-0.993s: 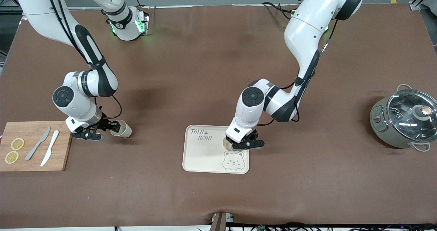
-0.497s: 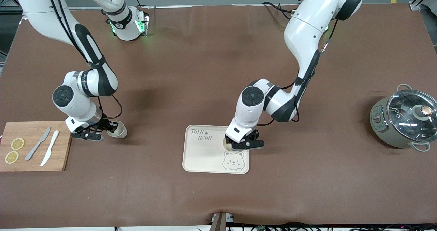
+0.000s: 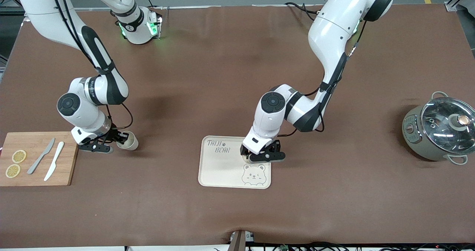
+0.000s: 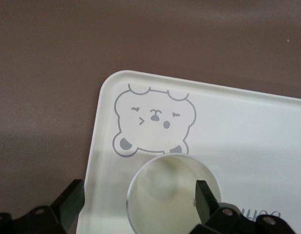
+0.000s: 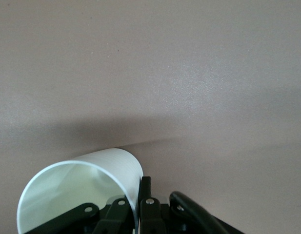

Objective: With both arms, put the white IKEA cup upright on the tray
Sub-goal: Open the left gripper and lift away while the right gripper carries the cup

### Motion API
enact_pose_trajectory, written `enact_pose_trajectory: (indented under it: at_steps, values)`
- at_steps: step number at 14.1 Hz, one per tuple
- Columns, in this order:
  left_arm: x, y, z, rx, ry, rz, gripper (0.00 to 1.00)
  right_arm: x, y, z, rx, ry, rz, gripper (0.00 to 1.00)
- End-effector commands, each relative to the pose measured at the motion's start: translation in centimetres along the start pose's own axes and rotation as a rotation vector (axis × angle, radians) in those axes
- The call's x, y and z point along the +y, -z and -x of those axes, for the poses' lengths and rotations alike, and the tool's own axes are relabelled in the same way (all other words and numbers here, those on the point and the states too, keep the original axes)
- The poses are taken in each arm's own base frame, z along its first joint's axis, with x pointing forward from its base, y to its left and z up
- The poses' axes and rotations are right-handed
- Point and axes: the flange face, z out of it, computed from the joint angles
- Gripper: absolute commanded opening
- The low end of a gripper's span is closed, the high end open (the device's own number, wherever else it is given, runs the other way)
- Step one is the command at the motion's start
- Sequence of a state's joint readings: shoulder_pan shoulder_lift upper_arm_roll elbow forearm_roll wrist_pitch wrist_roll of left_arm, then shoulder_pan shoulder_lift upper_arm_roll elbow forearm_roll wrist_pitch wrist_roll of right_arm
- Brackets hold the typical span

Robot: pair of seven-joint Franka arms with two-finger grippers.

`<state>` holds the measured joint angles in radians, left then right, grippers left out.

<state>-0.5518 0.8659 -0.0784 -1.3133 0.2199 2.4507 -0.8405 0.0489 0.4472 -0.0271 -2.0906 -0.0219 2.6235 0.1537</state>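
- Once upright on tray [image 3: 215, 169], 12 o'clock of bear face [image 3: 253, 175]: first cup [image 4: 165, 190] done, left end effector [image 3: 259, 157] released.
- Left to do: second cup [image 3: 130, 142], 3 o'clock of board [image 3: 37, 158], rim clenched by right end effector [image 3: 115, 141].

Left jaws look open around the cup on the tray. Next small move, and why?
Probably lift the left gripper straight up. Its jaws stand apart, one inside the rim, one outside, and the cup sits upright on the tray beside the bear drawing. A sideways pull could tip it.
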Motion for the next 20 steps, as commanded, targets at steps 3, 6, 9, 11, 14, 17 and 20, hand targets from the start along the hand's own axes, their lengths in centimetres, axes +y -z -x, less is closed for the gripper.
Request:
enact_pose_trajectory:
  at_steps: [3,6,9,11,14,17,20]
  values:
    - [-0.6,1.7,-0.9,0.021,-0.008,-0.038,1.0,-0.6,5.4,-1.2,-0.064,-0.023,0.003,0.0]
    - [-1.0,3.4,-1.3,0.005,-0.004,-0.067,1.0,-1.8,9.7,-2.5,-0.112,-0.042,0.006,0.0]
    - [-1.7,5.9,-2.1,-0.02,-0.022,-0.108,1.0,-5.2,14.7,-3.5,-0.147,-0.123,-0.052,0.0]
    - [-2.9,8.8,-3.4,-0.034,-0.042,-0.13,1.0,-8.7,17.5,-4.2,-0.146,-0.201,-0.055,0.0]
    - [-5.7,12.9,-5.5,-0.072,-0.078,-0.16,1.0,-14.1,19.4,-4.5,-0.105,-0.294,-0.077,0.0]
    - [-9.2,16.3,-7.6,-0.122,-0.13,-0.143,1.0,-19.8,19.0,-5.4,-0.095,-0.413,-0.099,0.0]
    - [-14.0,18.9,-10.0,-0.168,-0.188,-0.139,1.0,-24.8,17.2,-5.4,-0.087,-0.498,-0.106,0.0]
